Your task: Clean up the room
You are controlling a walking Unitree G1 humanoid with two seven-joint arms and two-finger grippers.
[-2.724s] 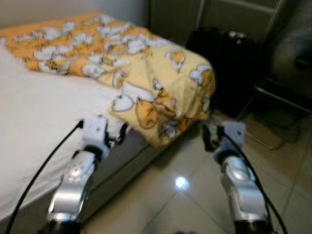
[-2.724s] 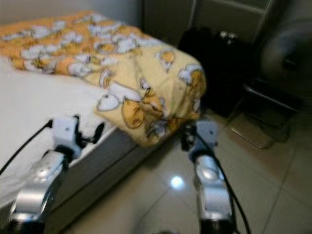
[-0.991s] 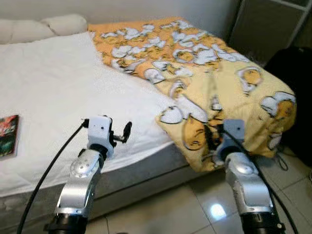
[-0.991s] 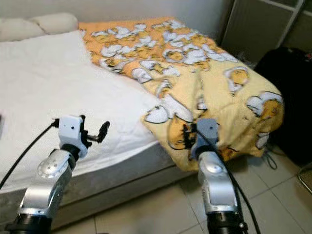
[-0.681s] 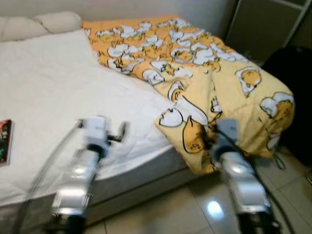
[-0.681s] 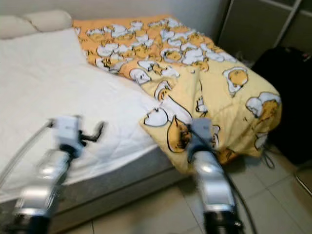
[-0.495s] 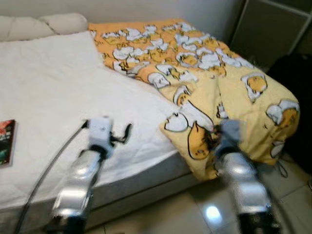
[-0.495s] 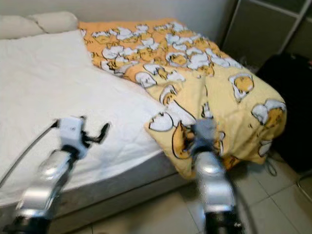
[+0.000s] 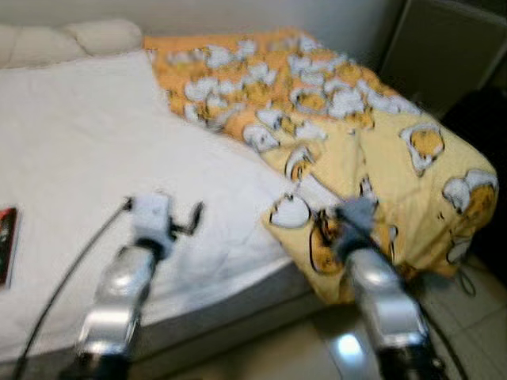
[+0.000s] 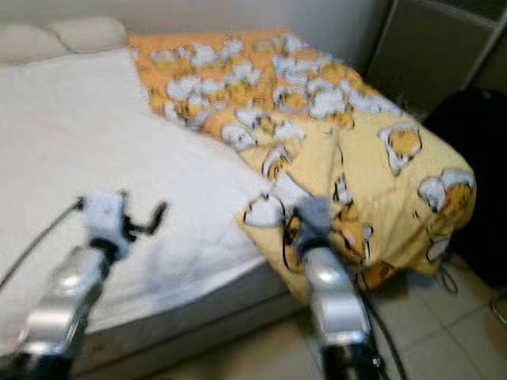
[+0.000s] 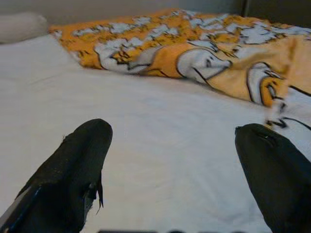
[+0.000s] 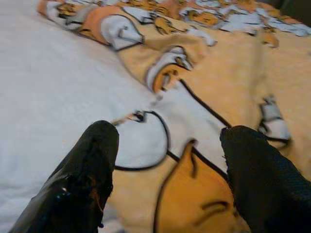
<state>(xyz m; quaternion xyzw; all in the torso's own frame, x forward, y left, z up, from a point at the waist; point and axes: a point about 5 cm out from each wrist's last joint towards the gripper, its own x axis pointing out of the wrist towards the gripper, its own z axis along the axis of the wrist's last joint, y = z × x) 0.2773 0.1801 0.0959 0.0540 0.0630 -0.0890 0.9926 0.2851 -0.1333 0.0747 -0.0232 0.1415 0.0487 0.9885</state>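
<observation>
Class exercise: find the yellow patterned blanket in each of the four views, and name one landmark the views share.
Left eye view: blanket fills upper right, draping over the bed corner.
Right eye view: blanket, centre to right.
Left wrist view: across the top.
Right wrist view: top and right.
Shared landmark: white sheet beside it.

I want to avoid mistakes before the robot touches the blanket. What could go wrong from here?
The right claw is open at the yellow blanket's edge; a shallow pinch may slip off. The blanket overhangs the bed corner, so pulling might drag it to the floor. The head views are blurred, so aim may be off.
</observation>
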